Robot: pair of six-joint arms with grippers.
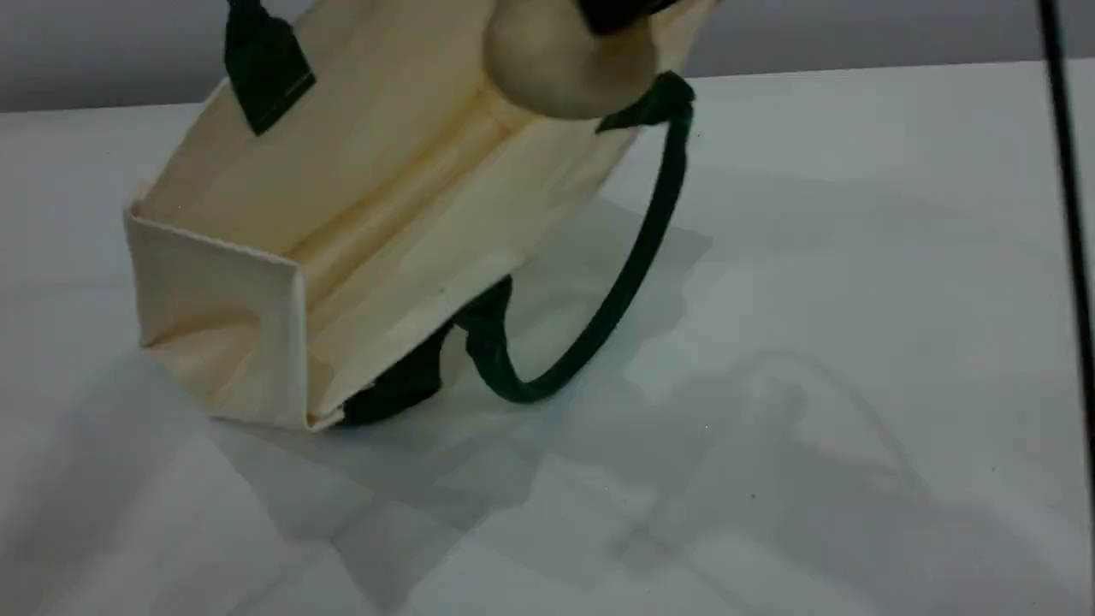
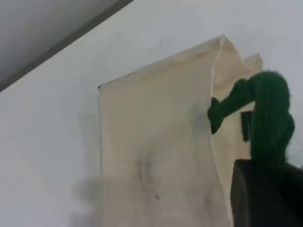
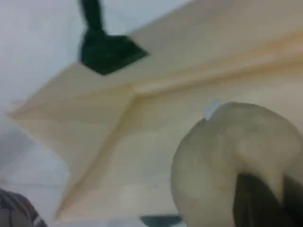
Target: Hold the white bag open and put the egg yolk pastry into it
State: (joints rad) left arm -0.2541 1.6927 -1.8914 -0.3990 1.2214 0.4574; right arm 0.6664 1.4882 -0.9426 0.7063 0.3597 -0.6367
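Observation:
The white bag stands tilted on the table with its mouth spread, so its creased inside shows. Its far dark green handle is pulled upward, and my left gripper is shut on that rope; in the scene view only the handle's green tab shows. The near handle hangs down onto the table. The egg yolk pastry, a round tan bun, hangs over the open mouth at the bag's right end. My right gripper is shut on it from above. In the right wrist view the pastry sits against my fingertip.
The white table spreads out in front and to the right of the bag. A thin black cable runs down the far right edge of the scene view. A grey wall rises behind the table.

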